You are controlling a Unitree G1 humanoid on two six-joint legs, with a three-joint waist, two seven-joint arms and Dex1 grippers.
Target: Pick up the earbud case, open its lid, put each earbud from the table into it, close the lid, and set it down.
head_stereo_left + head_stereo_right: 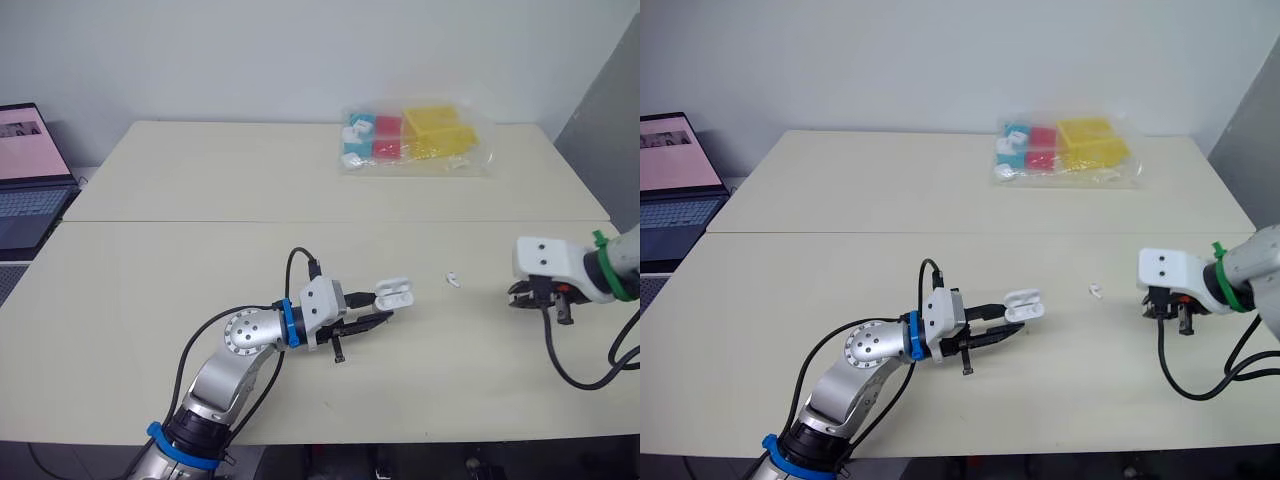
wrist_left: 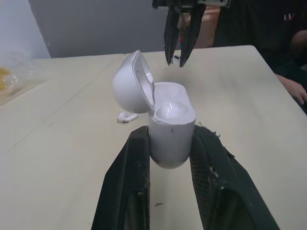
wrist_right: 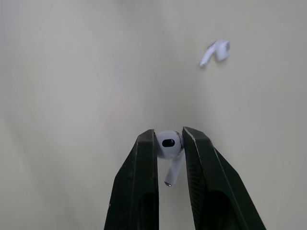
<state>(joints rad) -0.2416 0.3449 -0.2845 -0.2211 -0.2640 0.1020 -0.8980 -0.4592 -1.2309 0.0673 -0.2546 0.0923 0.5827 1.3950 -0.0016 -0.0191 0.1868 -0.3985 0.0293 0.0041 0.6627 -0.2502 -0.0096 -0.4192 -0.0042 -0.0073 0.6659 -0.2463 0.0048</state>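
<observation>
Glossy smooth plastic earbud case point(image 2: 170, 129), glossy earbud point(image 3: 169, 146), matt smooth table point(image 1: 200, 270), shiny clear plastic bag point(image 1: 478, 152)

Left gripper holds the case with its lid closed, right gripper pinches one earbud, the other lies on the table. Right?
Not quite: the lid is open, as the left wrist view shows. The left gripper does hold the case, the right gripper pinches one earbud, the other earbud lies on the table.

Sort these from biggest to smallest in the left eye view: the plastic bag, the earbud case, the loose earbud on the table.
1. Plastic bag: by far the largest, even though it is farthest away.
2. Earbud case: lid open, held by the left gripper.
3. Loose earbud: clearly the tiniest.
</observation>
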